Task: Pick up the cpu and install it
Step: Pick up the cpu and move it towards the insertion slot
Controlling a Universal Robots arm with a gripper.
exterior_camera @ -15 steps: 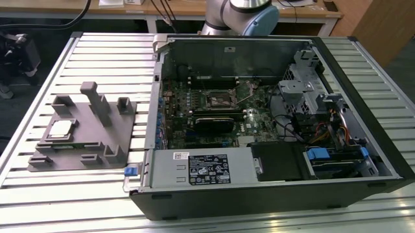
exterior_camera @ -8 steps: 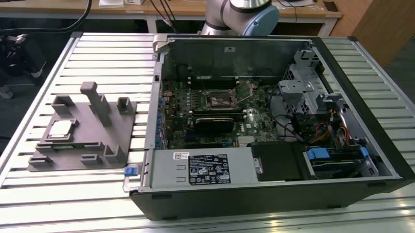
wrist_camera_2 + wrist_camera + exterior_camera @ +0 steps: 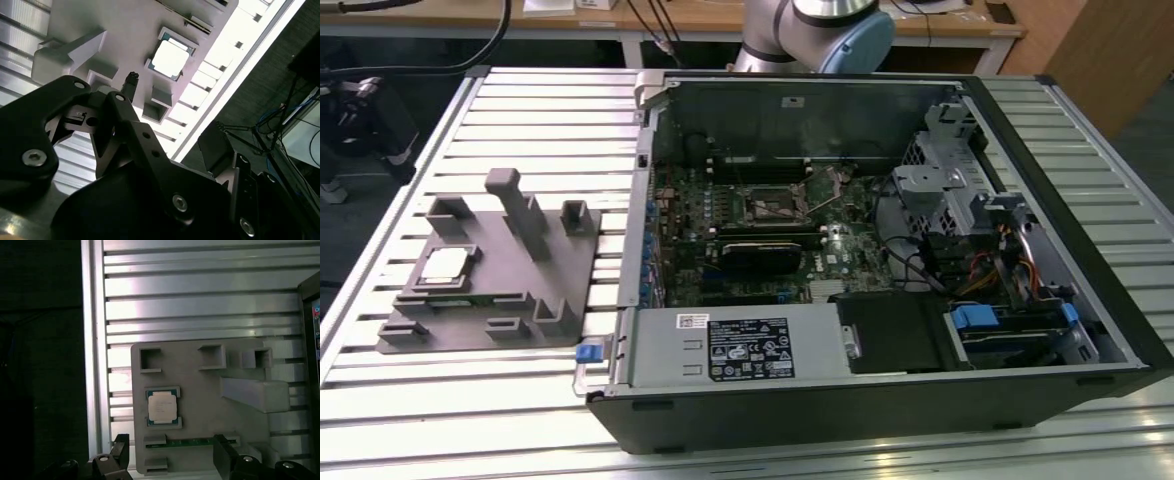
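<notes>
A slotted metal table point(image 3: 520, 100) holds a grey holder point(image 3: 507, 290) on the exterior view's left and an open computer case point(image 3: 881, 400) on its right. The cpu point(image 3: 444, 265), a small pale square chip, lies flat in a shallow pocket of the holder, well apart from the case. Inside the case, the exterior view shows a green circuit board with a dark, metal-framed square socket point(image 3: 767, 205), and the robot arm point(image 3: 814, 25) rising behind it.

The first wrist view looks straight down on the chip, with the gripper point(image 3: 171, 447) hovering above the holder's edge. Its two black fingers point(image 3: 223, 455) are spread wide and hold nothing.

In the second wrist view the gripper's black frame point(image 3: 150, 165) sits in the foreground, with the chip beyond it.
</notes>
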